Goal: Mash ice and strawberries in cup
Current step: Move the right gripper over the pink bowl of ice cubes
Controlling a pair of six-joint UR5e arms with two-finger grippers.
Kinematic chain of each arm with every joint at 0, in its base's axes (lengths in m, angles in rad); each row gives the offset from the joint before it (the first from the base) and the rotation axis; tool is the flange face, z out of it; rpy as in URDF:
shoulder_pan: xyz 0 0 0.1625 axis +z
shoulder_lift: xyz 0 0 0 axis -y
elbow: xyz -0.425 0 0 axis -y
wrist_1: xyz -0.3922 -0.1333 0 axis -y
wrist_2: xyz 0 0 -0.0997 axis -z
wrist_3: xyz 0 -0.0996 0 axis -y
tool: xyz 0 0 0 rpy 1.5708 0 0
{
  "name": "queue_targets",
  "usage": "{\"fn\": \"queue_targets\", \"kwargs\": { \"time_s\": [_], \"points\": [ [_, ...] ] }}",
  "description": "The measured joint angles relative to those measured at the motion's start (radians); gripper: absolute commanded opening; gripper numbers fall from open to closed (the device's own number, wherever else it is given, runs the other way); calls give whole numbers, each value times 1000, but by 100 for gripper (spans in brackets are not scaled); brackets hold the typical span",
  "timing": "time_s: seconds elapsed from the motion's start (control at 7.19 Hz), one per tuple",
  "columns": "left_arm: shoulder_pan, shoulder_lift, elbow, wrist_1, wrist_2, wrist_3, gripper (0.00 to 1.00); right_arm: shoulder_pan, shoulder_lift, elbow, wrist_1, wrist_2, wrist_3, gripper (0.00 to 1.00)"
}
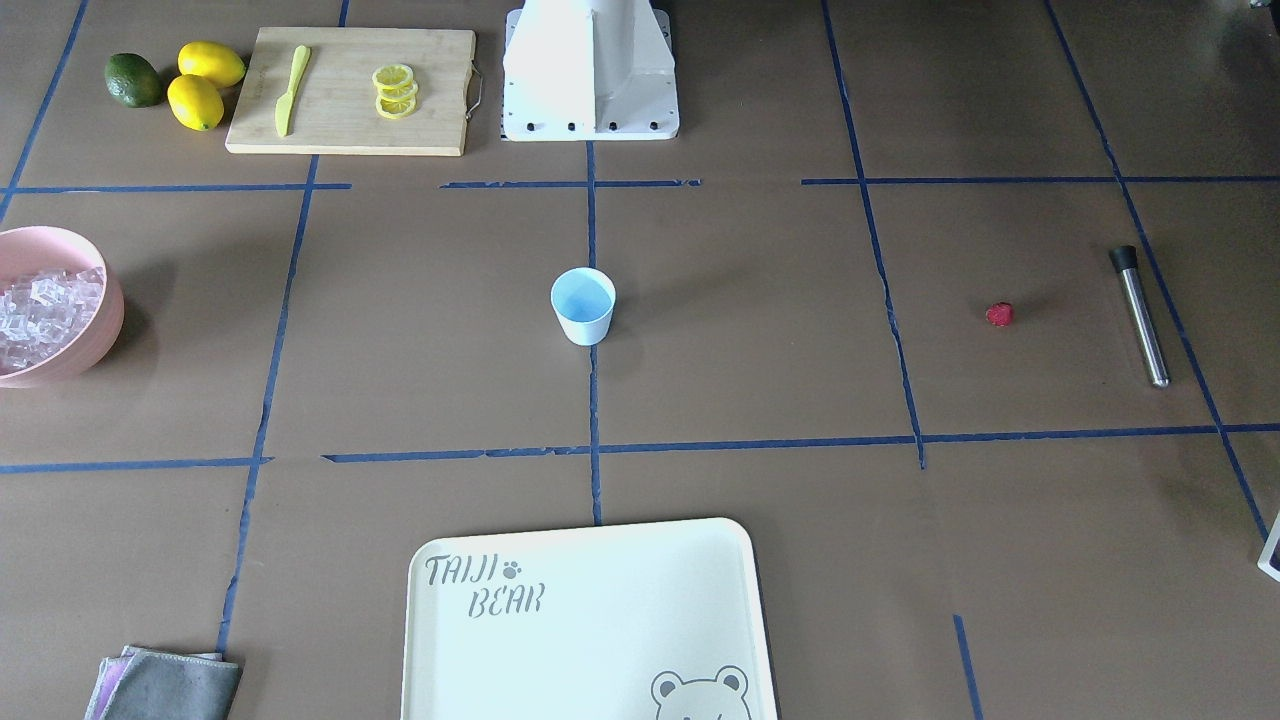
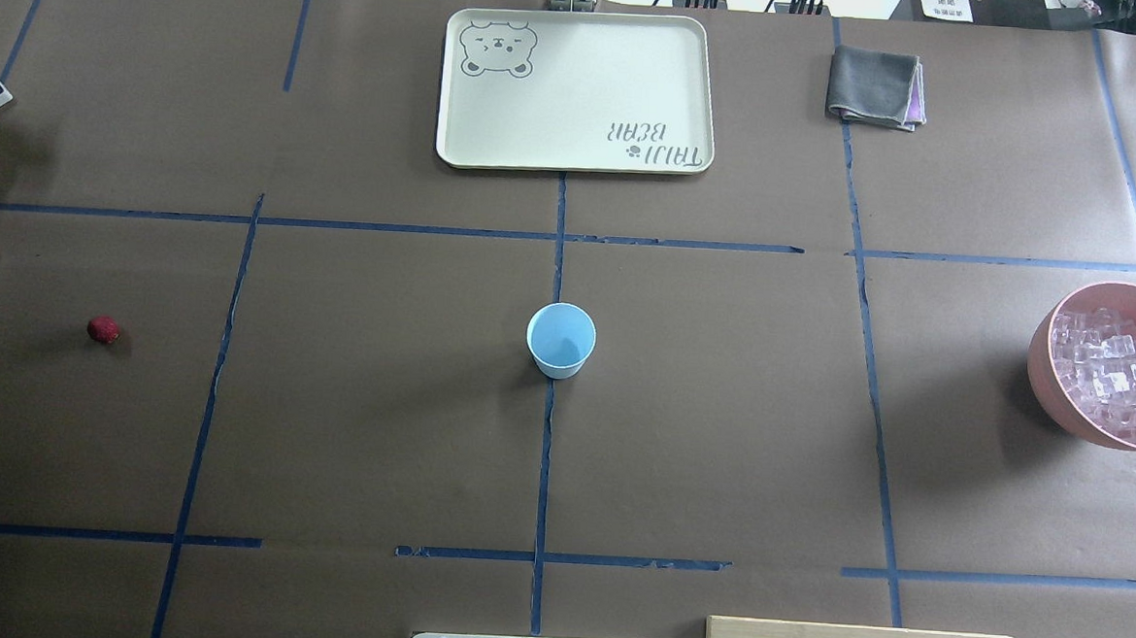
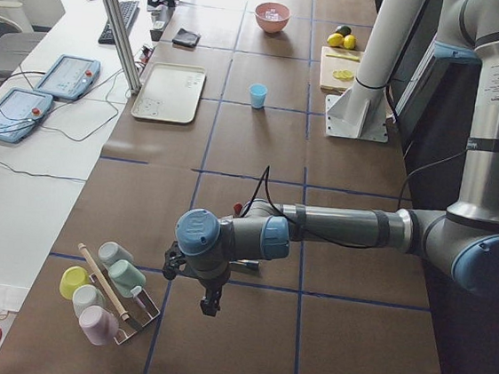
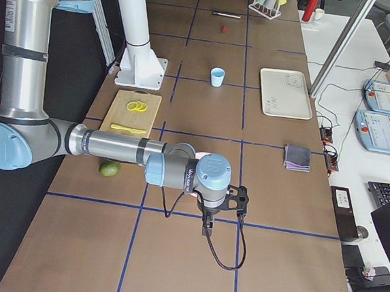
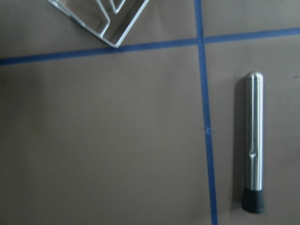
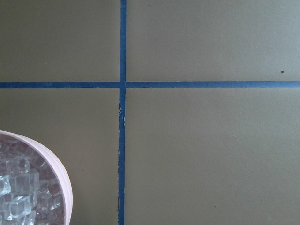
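Note:
The pale blue cup point(image 1: 583, 305) stands upright and empty at the table's centre, also in the overhead view point(image 2: 560, 339). The ice point(image 2: 1115, 372) fills a pink bowl point(image 1: 100, 340) on the robot's right, and a part shows in the right wrist view point(image 6: 18, 197). The red strawberry point(image 1: 999, 315) lies on the robot's left, near a steel muddler point(image 5: 253, 145). My left gripper point(image 3: 209, 303) hangs over the table beyond the muddler. My right gripper point(image 4: 206, 229) hangs near the bowl. Both show only in side views, so I cannot tell whether they are open.
A cream tray point(image 1: 600, 600) lies at the operators' edge beside a grey cloth point(image 1: 170, 685). A cutting board point(image 1: 340, 120) holds lemon slices point(image 1: 395, 90) and a yellow knife point(image 1: 290, 90), with lemons point(image 1: 205, 85) beside it. A cup rack point(image 3: 104, 292) stands at the left end.

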State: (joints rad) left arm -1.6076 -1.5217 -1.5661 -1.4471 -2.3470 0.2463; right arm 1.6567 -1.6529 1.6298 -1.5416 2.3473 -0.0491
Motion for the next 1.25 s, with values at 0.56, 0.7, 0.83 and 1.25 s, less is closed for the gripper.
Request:
{"fn": "queue_targets", "kwargs": {
  "time_s": [0.56,0.7,0.83,1.25],
  "points": [
    [0,0,-7,-2,0,1,100,0,1,2,0,-4,0,100],
    [0,0,-8,-3,0,1,100,0,1,6,0,-6,0,100],
    [0,0,-9,-3,0,1,100,-1,1,11,-1,-9,0,100],
    [0,0,-12,-4,0,2,100,-11,19,27,-3,-13,18,100]
  ]
}}
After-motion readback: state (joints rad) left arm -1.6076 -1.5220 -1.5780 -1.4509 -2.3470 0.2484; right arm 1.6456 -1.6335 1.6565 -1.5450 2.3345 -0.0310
